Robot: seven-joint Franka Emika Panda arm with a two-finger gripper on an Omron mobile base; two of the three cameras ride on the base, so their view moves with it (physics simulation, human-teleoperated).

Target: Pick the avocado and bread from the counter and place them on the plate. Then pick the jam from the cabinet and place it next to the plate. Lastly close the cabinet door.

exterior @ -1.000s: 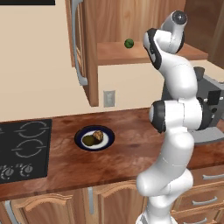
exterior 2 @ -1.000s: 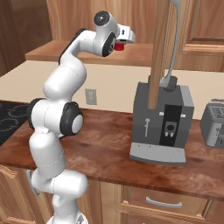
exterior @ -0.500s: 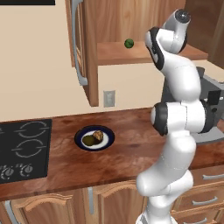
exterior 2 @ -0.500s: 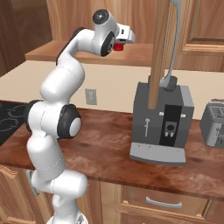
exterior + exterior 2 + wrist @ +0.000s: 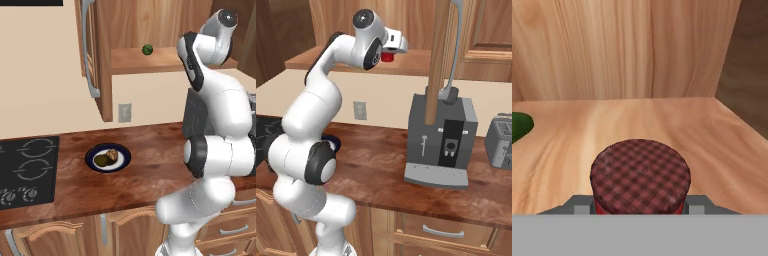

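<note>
The jam (image 5: 640,172), a red jar with a chequered dark lid, is being carried out over the cabinet's wooden shelf (image 5: 712,135). My gripper (image 5: 640,206) reaches into the cabinet and is shut on the jam (image 5: 387,56), a finger at either side. Down on the counter (image 5: 150,165), the blue-rimmed plate (image 5: 92,155) holds the avocado (image 5: 102,160) and the bread (image 5: 112,154), side by side. The cabinet door (image 5: 90,50) stands open, its silver handle (image 5: 456,45) turned outward.
A green ball (image 5: 147,49) lies on the shelf to the jam's left. The black stovetop (image 5: 25,170) is left of the plate. A coffee machine (image 5: 443,140) and a toaster (image 5: 501,142) stand on the counter to the right.
</note>
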